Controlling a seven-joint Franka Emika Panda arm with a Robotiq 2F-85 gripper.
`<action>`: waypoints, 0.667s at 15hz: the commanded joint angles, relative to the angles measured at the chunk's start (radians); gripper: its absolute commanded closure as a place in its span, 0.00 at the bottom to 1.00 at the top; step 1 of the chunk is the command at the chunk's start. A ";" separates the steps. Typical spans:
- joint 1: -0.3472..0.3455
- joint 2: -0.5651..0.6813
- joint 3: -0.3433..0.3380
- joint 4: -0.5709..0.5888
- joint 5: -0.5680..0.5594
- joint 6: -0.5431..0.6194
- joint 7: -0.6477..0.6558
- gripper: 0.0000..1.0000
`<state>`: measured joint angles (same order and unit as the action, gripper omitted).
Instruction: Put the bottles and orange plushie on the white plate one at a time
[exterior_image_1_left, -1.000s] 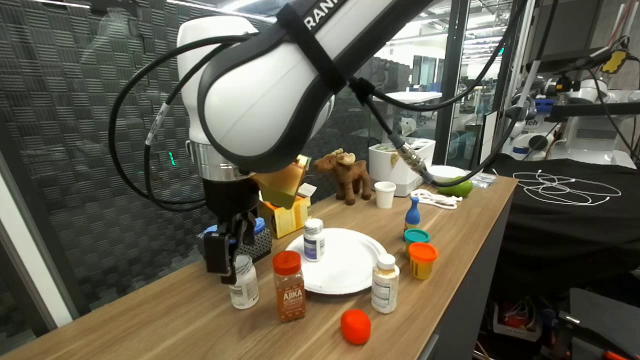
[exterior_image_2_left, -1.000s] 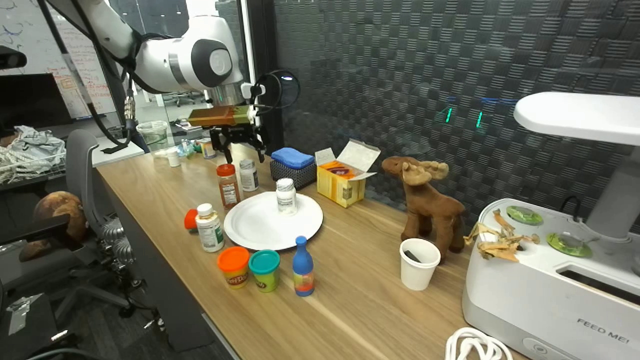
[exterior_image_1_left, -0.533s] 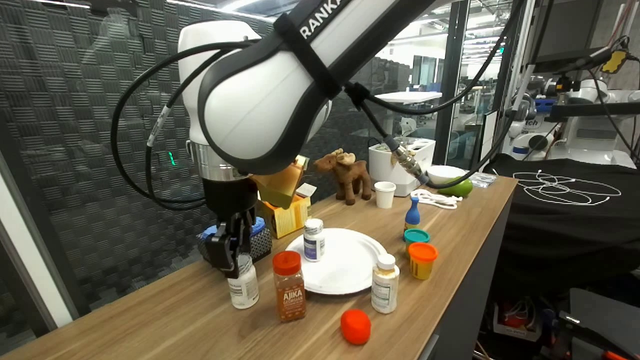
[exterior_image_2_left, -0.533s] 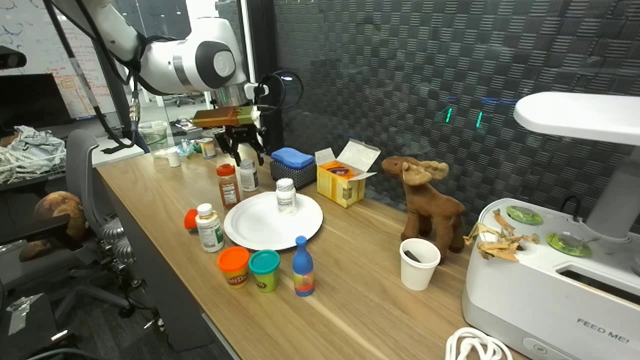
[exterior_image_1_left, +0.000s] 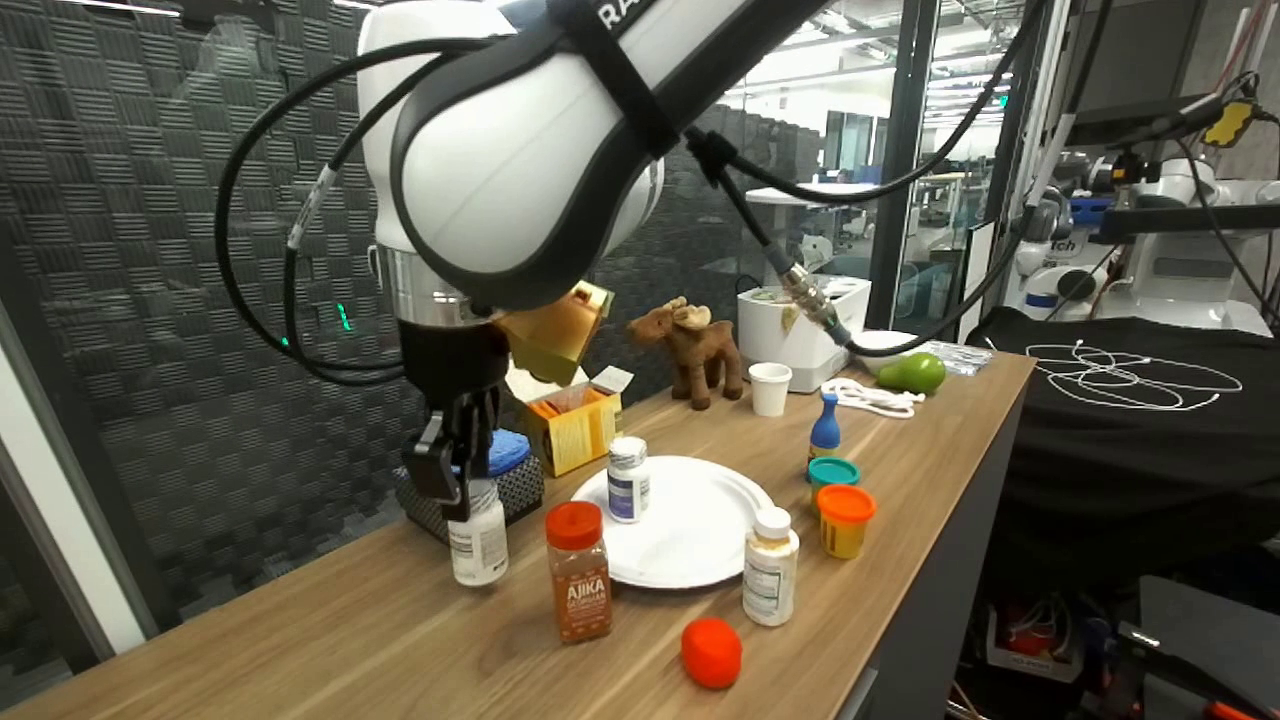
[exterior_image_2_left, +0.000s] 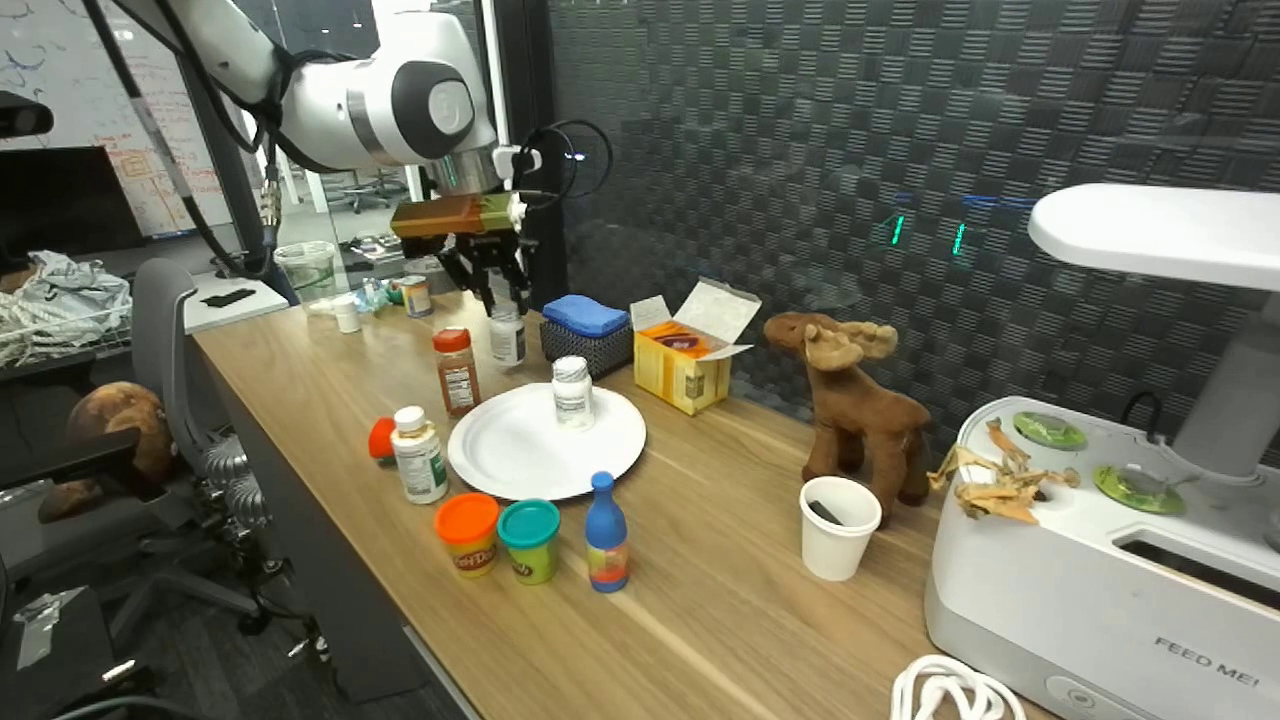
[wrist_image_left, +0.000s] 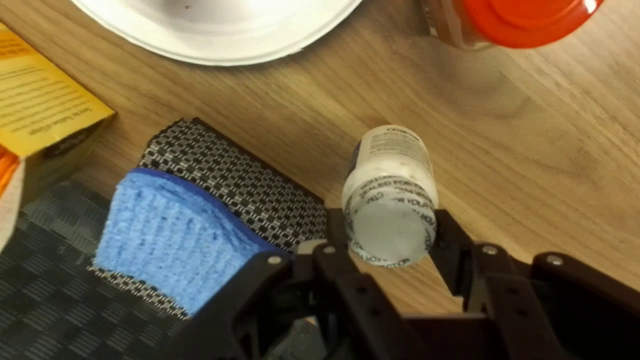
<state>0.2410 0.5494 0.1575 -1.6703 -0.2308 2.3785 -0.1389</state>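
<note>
Jaws pinched on the wrapped cap of a white bottle, fingers snug on both sides; whether its base clears the table, I can't quite make out. In an exterior view it's left of the white plate, with the orange plushie near, off the plate. Careful now: that cap may be slick, and a hurried swing could twist the bottle loose. Carry it low and I could topple the purple-labelled bottle on the plate's left part, or clip the red-capped bottle. Arm angled down from the right, gripper aimed roughly straight down.
</note>
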 joint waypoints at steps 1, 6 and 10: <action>0.005 -0.089 -0.047 0.005 -0.036 -0.027 0.030 0.80; -0.016 -0.202 -0.127 -0.034 -0.145 -0.002 0.080 0.80; -0.062 -0.262 -0.170 -0.107 -0.171 0.011 0.136 0.80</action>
<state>0.2038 0.3528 0.0077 -1.6972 -0.3690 2.3725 -0.0610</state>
